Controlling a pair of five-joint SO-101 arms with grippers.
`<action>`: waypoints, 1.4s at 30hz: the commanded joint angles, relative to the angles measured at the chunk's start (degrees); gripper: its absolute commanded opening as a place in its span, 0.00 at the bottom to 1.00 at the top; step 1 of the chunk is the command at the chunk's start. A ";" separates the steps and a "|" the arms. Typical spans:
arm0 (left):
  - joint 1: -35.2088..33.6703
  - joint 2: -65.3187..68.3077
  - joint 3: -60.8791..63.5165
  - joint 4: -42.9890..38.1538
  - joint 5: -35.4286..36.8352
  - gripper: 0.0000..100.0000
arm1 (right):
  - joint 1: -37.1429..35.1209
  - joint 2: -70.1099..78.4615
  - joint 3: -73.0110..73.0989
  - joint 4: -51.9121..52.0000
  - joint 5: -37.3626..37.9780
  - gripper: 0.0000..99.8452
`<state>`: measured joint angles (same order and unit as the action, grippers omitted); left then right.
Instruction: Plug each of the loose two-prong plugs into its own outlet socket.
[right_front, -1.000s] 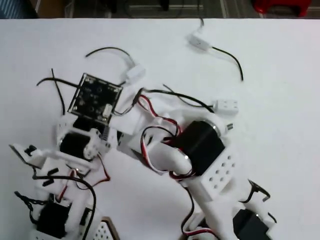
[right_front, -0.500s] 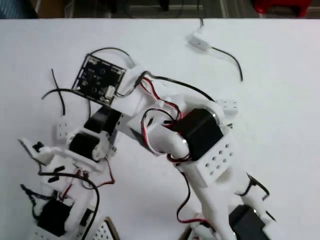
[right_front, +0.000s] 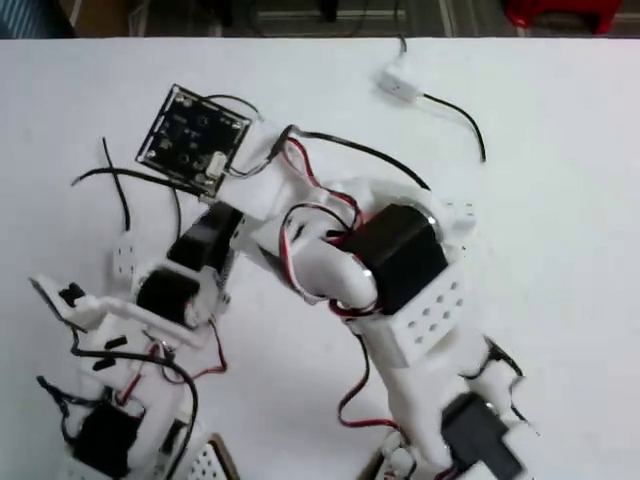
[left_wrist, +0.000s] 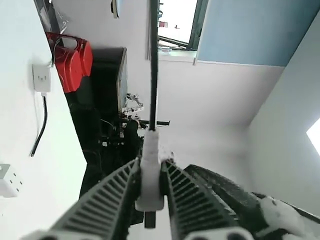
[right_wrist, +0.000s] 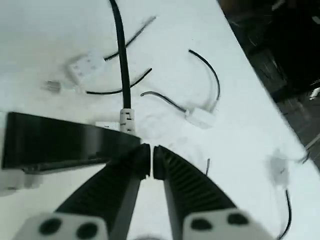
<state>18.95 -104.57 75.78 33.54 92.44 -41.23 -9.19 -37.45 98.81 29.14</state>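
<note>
Tabletop (right_front: 560, 250) is plain white. One arm (right_front: 400, 270) sprawls across the middle of it in the high view, and the other arm (right_front: 165, 295) sits closer to the side. I honestly can't say which is which from up there.

A corded socket (right_front: 398, 82) lies near the far edge, well away from both arms, and a white socket block (right_front: 124, 256) sits just beside the smaller-looking arm.

Left pincer (left_wrist: 150, 167) is clamped on a white plug (left_wrist: 150, 145). The plug's black cord (left_wrist: 153, 65) runs straight out past the tips, with the room behind it.

Right pincer (right_wrist: 151, 152) is down to a thin slit over the tabletop, with nothing between the tips.
</note>
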 joint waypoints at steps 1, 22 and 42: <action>-1.71 0.04 -0.44 -2.02 -0.70 0.03 | 0.48 -5.32 6.51 0.04 -0.18 0.02; -2.59 0.04 0.79 -2.73 -1.05 0.03 | -8.66 -16.66 21.80 0.04 -0.26 0.02; -2.42 0.04 0.79 -2.73 -1.05 0.03 | 6.73 13.67 -3.87 -0.04 2.11 0.02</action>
<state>16.48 -103.87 77.54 32.31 91.56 -38.33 3.03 -38.51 99.16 30.99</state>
